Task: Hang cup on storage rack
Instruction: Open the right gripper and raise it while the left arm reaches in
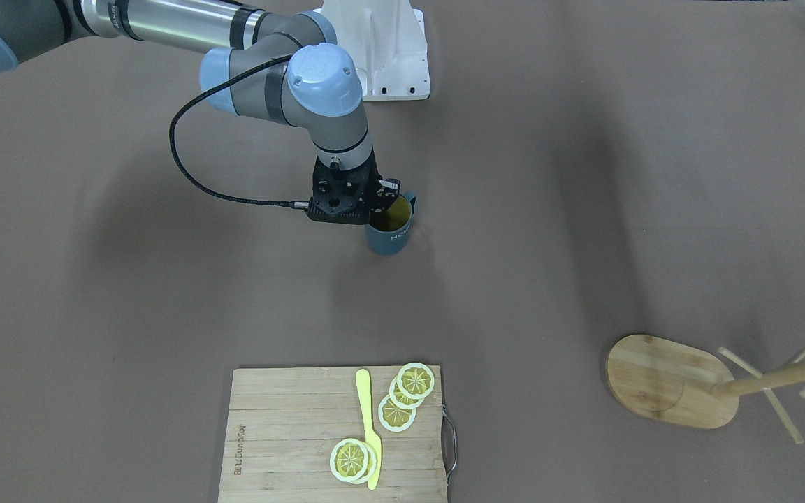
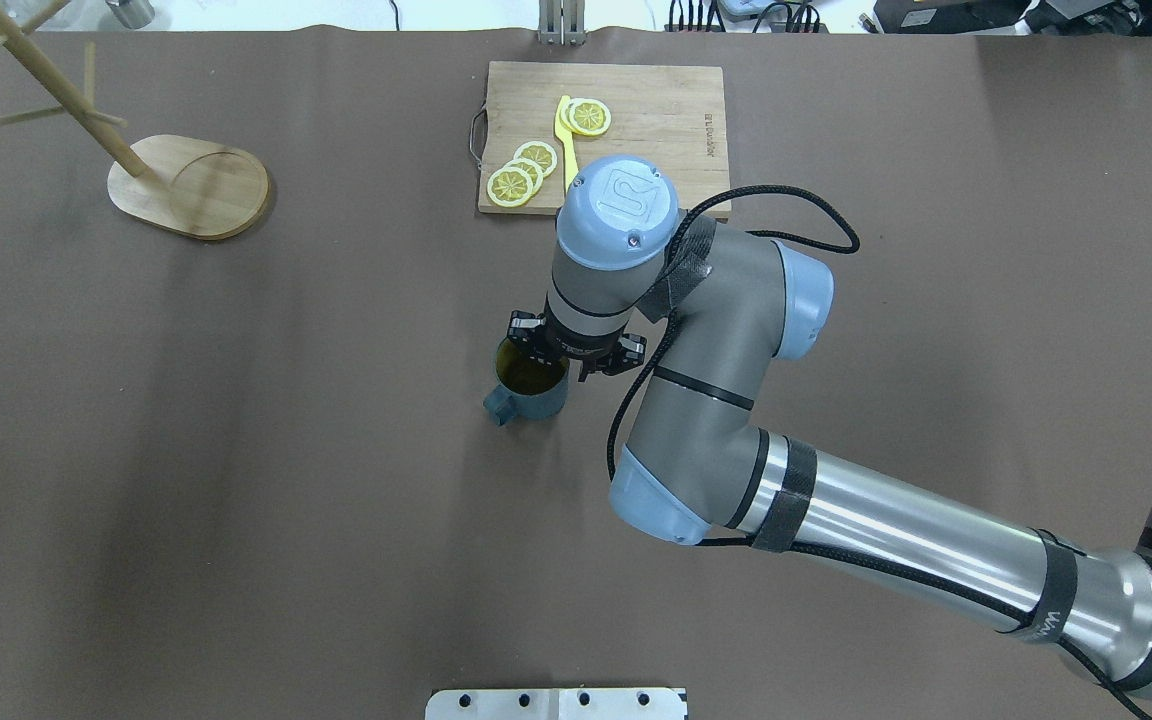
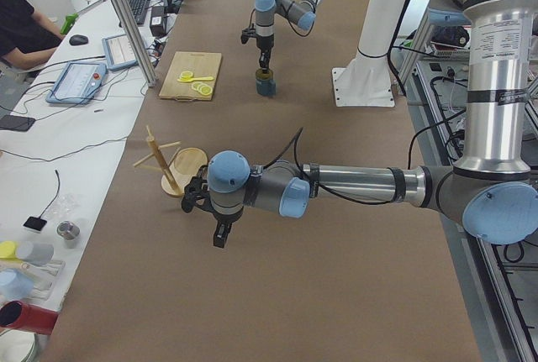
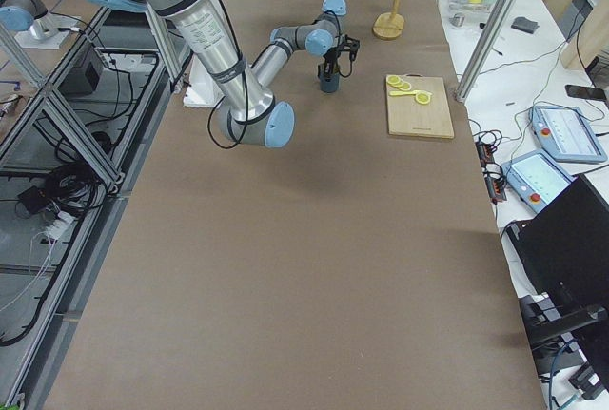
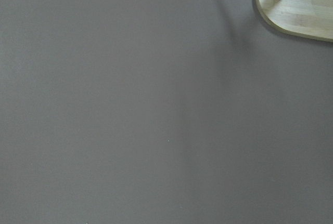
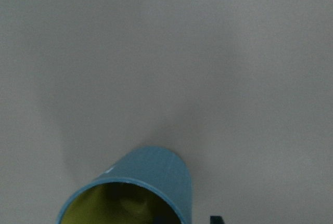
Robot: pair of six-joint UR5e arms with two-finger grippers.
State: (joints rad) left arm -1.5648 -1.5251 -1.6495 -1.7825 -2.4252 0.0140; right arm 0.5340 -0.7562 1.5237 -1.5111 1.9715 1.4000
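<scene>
- Right pincer [image 1: 377, 209] points straight down at the rim of the cup [image 2: 533, 392], mid-surface [image 2: 236, 480]. It sits on the rim's 2 o'clock side in the overhead view.
- Right wrist cam: a dark tip shows just outside the cup wall and a dark shape inside the mouth. The pincer is slightly open; can't tell whether it is opening further.
- Cup is upright, mouth up, yellowish inside, with the handle at approx. 7 o'clock in the overhead view.
- Storage rack [image 2: 191, 185] stands upright on its oval base at 10 o'clock from the cup, well apart from it.
- Left pincer [image 3: 220, 234] points down high above the surface, away from the rack base. It shows in the left side view only, and is spread wide.
- Left wrist cam: brown surface, with the rack base at 1 o'clock.
- Cutting board [image 2: 651, 120] lies at 12 o'clock from the cup. It carries lemon slices [image 2: 526, 170] and a yellow utensil [image 2: 566, 140].
</scene>
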